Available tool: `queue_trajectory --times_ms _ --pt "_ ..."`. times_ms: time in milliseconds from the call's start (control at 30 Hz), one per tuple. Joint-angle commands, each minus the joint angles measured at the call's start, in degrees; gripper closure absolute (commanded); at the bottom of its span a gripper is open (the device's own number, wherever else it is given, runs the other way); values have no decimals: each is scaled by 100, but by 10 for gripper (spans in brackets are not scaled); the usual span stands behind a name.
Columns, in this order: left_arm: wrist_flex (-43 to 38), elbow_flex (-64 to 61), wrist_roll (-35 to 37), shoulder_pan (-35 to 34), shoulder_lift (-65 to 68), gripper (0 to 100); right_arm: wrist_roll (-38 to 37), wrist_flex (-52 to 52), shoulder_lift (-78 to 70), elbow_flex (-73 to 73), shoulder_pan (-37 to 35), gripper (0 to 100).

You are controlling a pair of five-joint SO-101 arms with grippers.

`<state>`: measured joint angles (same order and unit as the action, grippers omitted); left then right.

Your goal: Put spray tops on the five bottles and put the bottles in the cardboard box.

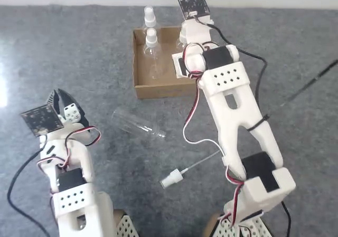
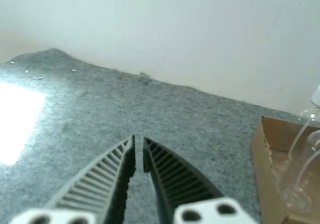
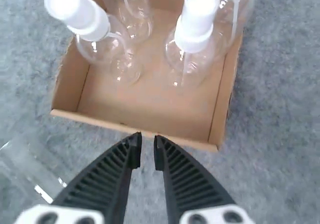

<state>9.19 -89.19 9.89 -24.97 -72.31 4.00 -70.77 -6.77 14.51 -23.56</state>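
Right pincer (image 3: 146, 143) near edge-cropped bottle (image 3: 21, 165)

Plain room; grey carpet (image 1: 63, 52), white wall (image 2: 175, 29)

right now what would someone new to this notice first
First, the cardboard box at the far side of the grey carpet, with clear bottles standing upright in it, white spray tops on. In front of the box, one uncapped bottle lies on its side on the carpet. A loose spray top with its long tube lies farther from the box.
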Motion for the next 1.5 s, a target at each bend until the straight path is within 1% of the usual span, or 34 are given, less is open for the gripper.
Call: queue_trajectory --times_ms 0,200,367,567,633,800,1033,1067,1133,1300,1367,1467 --pt "-149 66 -79 -18 -79 973 44 -374 664 273 -198 991" --pt "-149 75 -44 -202 -79 973 18 -1191 1095 273 -725 991" --pt "-149 75 -44 -202 -79 973 9 -1754 1314 273 -1218 991" --pt "-149 75 -44 -202 -79 973 0 -2088 1314 273 -1640 991" --pt "-149 75 -44 -202 -79 973 -18 -2070 1297 167 -1675 991" --pt "-158 75 -44 -193 -79 973 -589 -1842 1341 -387 -1789 991" --pt "-158 75 -62 -176 -79 973 -607 -760 1297 -1231 -1991 985" --pt "-158 75 -62 -176 -79 973 -598 -655 1288 -1319 -1991 971" --pt "-158 75 -62 -176 -79 973 -598 -444 1288 -1512 -2088 910" --pt "-158 75 -70 -167 -79 973 -607 4 1279 -2066 -2440 698" --pt "-158 75 -70 -167 -79 973 -651 224 1279 -2295 -2589 662" --pt "-158 75 -70 -167 -79 973 -668 585 1279 -2611 -2756 644"
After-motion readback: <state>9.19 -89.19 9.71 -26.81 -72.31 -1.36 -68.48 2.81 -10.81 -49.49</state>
